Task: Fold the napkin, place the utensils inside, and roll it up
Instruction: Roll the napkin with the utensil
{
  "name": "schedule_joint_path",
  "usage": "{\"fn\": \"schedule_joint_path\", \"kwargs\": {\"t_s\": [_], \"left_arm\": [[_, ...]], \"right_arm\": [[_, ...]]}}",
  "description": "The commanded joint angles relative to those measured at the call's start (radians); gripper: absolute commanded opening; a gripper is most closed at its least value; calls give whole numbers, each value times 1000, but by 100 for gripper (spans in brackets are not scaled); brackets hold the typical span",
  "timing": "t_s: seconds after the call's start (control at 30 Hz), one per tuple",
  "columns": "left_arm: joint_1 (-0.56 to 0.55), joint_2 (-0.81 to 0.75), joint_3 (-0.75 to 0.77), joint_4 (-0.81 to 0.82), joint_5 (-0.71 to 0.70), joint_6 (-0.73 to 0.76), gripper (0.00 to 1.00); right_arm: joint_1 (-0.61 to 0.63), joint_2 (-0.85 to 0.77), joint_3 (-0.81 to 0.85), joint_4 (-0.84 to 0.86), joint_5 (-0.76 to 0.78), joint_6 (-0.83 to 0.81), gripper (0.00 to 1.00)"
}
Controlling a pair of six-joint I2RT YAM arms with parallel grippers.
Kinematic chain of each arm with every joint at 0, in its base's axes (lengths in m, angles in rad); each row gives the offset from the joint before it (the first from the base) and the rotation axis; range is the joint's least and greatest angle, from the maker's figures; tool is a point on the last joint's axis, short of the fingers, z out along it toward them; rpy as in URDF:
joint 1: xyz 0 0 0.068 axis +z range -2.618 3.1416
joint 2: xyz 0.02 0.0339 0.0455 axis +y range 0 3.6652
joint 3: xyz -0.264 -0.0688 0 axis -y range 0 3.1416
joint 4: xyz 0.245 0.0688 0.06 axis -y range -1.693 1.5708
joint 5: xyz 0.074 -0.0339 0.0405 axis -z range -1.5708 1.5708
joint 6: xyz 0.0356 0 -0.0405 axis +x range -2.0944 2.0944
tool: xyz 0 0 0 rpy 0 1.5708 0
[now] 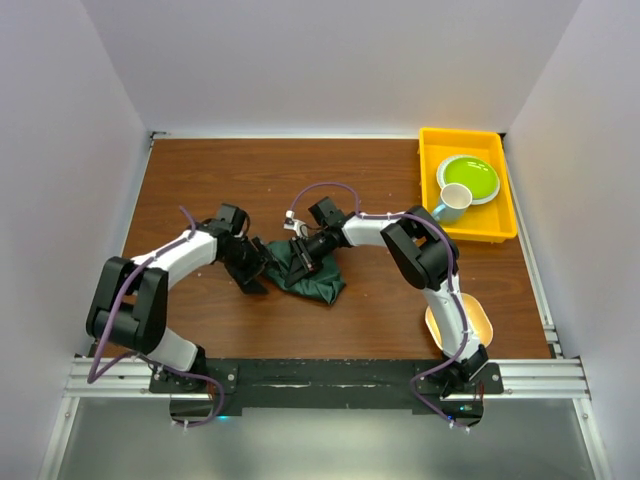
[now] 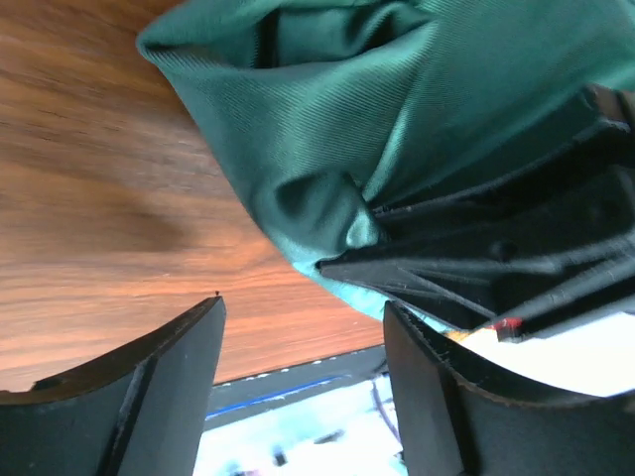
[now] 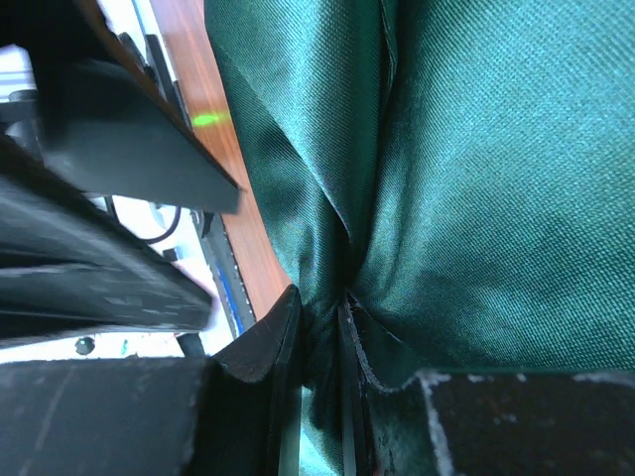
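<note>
The dark green napkin (image 1: 312, 277) lies bunched in a heap at the middle of the table. My right gripper (image 1: 301, 254) is shut on a pinched fold of the napkin (image 3: 476, 198), and cloth fills the narrow gap at the right gripper (image 3: 319, 302). Just left of the heap, my left gripper (image 1: 262, 262) stands open. In the left wrist view nothing lies between the left gripper (image 2: 303, 307) jaws, and the napkin (image 2: 397, 99) sits just beyond them. The right arm's black fingers (image 2: 516, 248) press into the cloth there. The utensils are out of view.
A yellow tray (image 1: 430, 185) at the back right holds a green plate (image 1: 470, 176) and a pale cup (image 1: 453, 198). A pale yellow plate (image 1: 478, 322) lies by the right arm's base. White walls close in the brown table (image 1: 200, 190).
</note>
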Motion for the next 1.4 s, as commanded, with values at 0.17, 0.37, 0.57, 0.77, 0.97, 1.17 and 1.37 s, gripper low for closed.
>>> {"fn": "schedule_joint_path", "kwargs": {"t_s": [0.17,0.37,0.57,0.77,0.97,1.17,1.37], "left_arm": [[-14,31,-83,169,-2,-287,55],[-17,38,-179,314,-25,-401,43],[-19,71,-227,387,-61,-415,36],[-19,91,-239,397,-68,-410,11],[-19,69,-206,312,-73,-350,0],[-19,54,-183,261,-61,-301,0],[-19,58,-172,238,-47,-284,0]], "right_arm": [[4,-11,-47,48,107,13,6],[6,-26,-67,70,98,30,7],[6,-37,-80,67,89,30,10],[9,-45,-69,64,81,27,18],[12,-81,-28,-42,107,-63,34],[20,-156,52,-229,216,-189,64],[33,-277,126,-395,415,-272,98]]}}
